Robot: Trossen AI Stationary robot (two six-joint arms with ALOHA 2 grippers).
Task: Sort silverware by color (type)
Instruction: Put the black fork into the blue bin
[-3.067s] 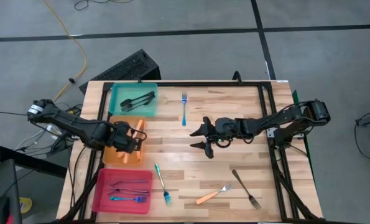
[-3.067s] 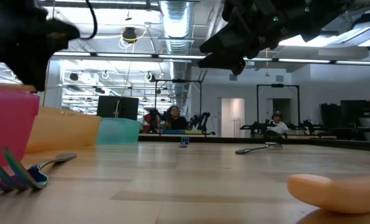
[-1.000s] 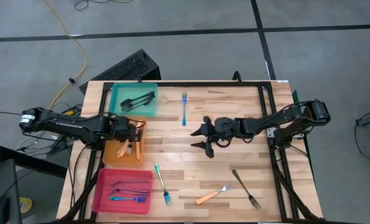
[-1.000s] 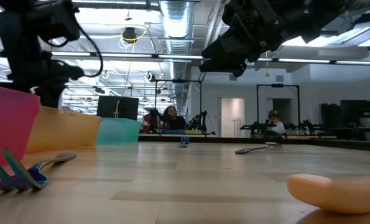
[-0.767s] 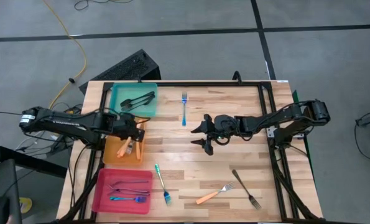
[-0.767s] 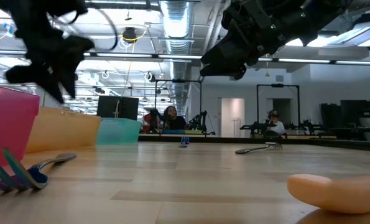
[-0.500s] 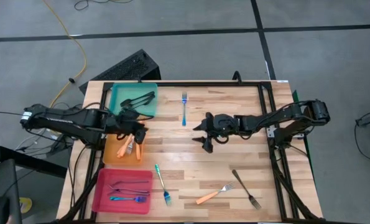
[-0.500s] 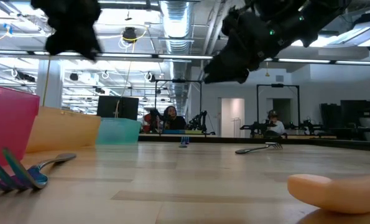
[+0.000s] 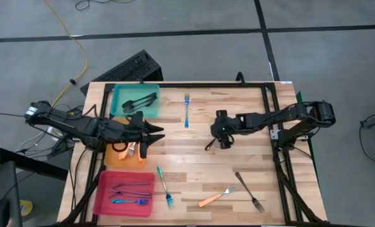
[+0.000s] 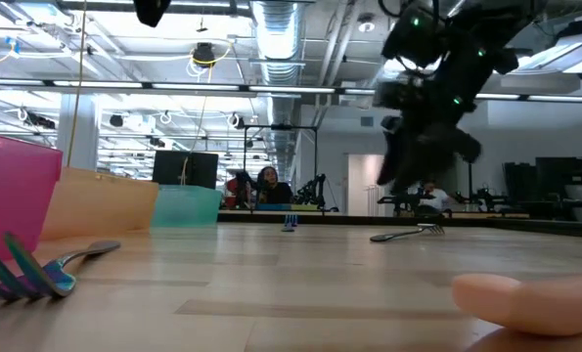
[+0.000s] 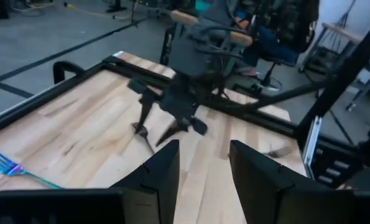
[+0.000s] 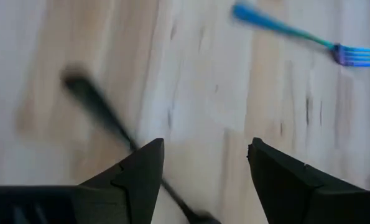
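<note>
Over the orange tray (image 9: pixel 115 157), my left hand (image 9: pixel 150 139) had lifted away open and empty.
Orange forks (image 9: pixel 132 149) lay inside; my right hand (image 9: pixel 216 140), open, had swung above the dark fork (image 9: pixel 209 145) mid-desk.

Showing two slim black jointed arms, matte and dark all over. Ending the left arm (image 9: pixel 80 126) in a gripper (image 9: pixel 150 140) with two pointed black fingers (image 11: pixel 166 177), angular and faceted at the tips. Carrying a pale grey ring at the left arm's far joint. Ending the right arm (image 9: pixel 282 116) in a bulky rounded black joint and a matching gripper (image 9: pixel 220 139), with small green lights glowing on its housing in the low view.
</note>
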